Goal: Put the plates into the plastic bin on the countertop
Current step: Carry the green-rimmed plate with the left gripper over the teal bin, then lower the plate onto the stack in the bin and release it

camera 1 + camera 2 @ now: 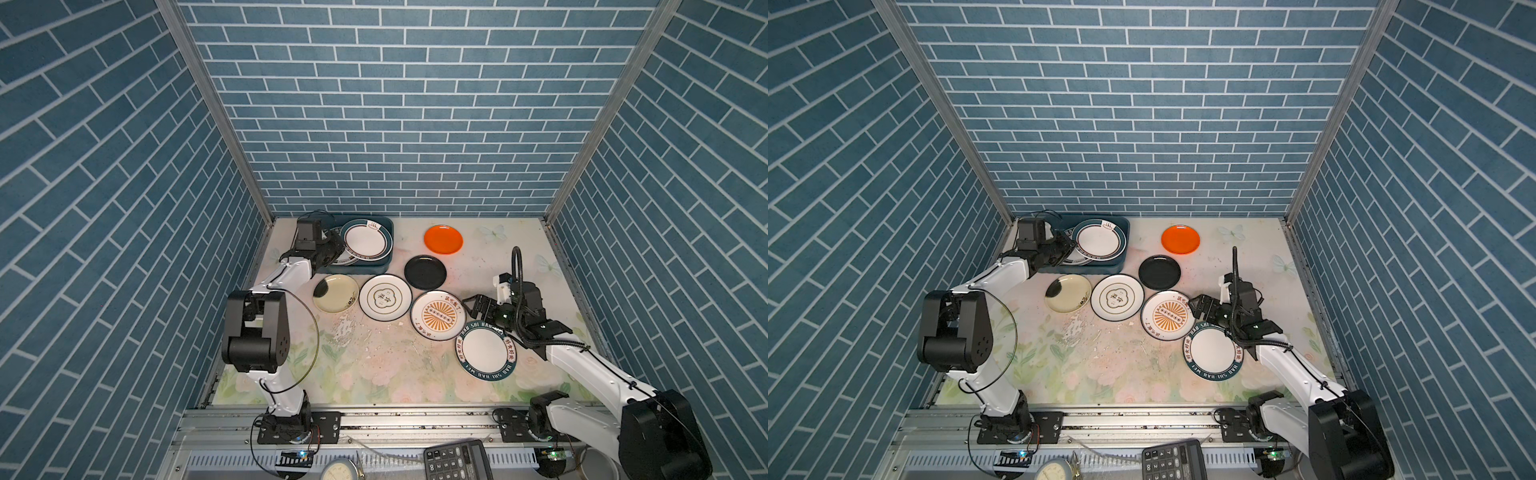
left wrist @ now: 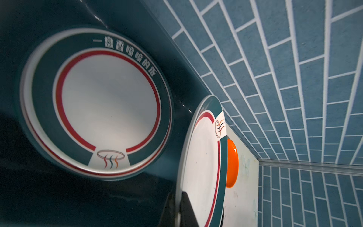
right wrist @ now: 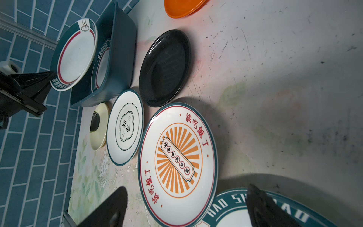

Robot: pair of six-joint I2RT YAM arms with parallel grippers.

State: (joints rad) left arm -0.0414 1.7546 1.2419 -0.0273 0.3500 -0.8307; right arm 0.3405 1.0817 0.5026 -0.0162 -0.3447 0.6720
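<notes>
My left gripper [image 1: 333,250] is shut on the rim of a teal-rimmed white plate [image 1: 365,242] and holds it tilted over the dark teal plastic bin [image 1: 368,270]. A matching plate [image 2: 102,104] lies flat inside. In the left wrist view the held plate [image 2: 202,167] stands edge-on between the fingers. My right gripper [image 1: 478,309] hangs open over the edge of the sunburst plate [image 3: 176,157], next to the "HAO SHI" plate [image 1: 486,351]. Orange [image 1: 443,239], black [image 1: 425,272], cloud-motif white [image 1: 385,297] and cream [image 1: 336,293] plates lie on the flowered countertop [image 1: 374,365].
Blue brick walls close in the back and both sides. A metal rail [image 1: 395,419] with both arm bases runs along the front edge. Below it lie a calculator [image 1: 457,461] and a round dial [image 1: 343,469]. The bin sits in the back left corner.
</notes>
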